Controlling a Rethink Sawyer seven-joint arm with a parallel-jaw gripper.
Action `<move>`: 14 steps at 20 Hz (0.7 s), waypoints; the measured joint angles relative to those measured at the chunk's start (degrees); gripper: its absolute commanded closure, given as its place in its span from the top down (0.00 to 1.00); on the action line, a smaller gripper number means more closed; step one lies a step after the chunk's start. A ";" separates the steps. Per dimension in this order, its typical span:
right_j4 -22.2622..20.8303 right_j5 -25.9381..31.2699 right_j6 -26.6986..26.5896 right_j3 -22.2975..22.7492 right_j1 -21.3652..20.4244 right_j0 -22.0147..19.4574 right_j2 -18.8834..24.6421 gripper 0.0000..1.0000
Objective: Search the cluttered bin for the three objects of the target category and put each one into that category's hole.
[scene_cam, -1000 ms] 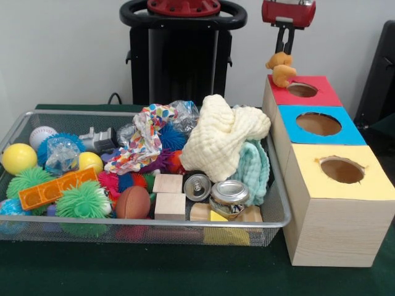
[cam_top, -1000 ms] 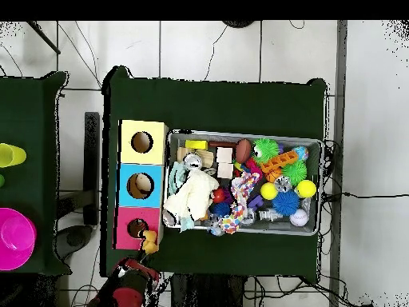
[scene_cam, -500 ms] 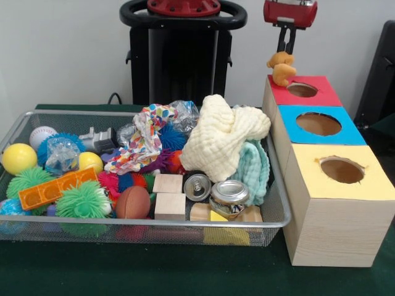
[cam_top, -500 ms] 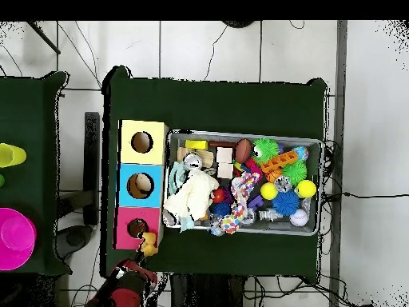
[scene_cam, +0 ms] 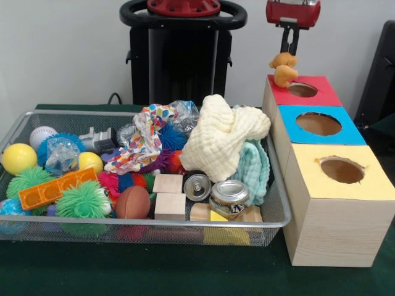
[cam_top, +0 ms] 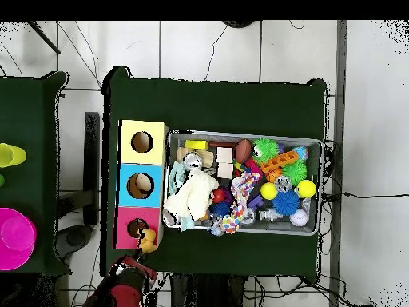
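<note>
My gripper (scene_cam: pixel 287 50) is shut on the orange-tan toy figure (scene_cam: pixel 283 68) and holds it in the air at the left rim of the red-topped box's hole (scene_cam: pixel 302 90). From overhead the figure (cam_top: pixel 148 238) hangs at the red box's corner beside the hole (cam_top: pixel 136 229). The wire mesh bin (scene_cam: pixel 74 230) sits left of the boxes, full of toys and cloths. No yellow duck or striped tiger shows in either view; they are hidden or out of view.
A wooden row of boxes has a red, a blue (scene_cam: pixel 319 124) and a yellow (scene_cam: pixel 341 169) top, each with a hole. The bin holds a cream cloth (scene_cam: pixel 222 135), cans, wooden blocks, spiky balls and yellow balls. The robot's black pedestal (scene_cam: pixel 179 55) stands behind.
My gripper with the orange-tan figure has shifted a little to the right, toward the red box's hole.
</note>
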 measured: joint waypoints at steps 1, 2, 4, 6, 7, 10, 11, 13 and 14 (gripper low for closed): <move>0.08 0.02 0.00 0.01 -0.04 -0.24 0.21 0.00; 0.22 0.08 0.00 0.01 -0.12 -0.68 0.56 0.00; 0.34 0.18 0.00 0.01 -0.18 -0.91 0.74 0.00; 0.67 0.54 0.00 0.02 -0.36 -0.95 0.78 0.00; 0.83 0.69 0.00 0.00 -0.43 -0.90 0.77 0.00; 1.45 1.38 0.00 0.01 -0.66 -0.64 0.78 0.00; 1.85 1.80 0.00 0.01 -0.79 -0.37 0.77 0.00; 2.50 2.40 0.00 0.01 -0.98 0.30 0.76 0.00; 2.72 2.58 0.00 -0.01 -1.03 0.57 0.76 0.00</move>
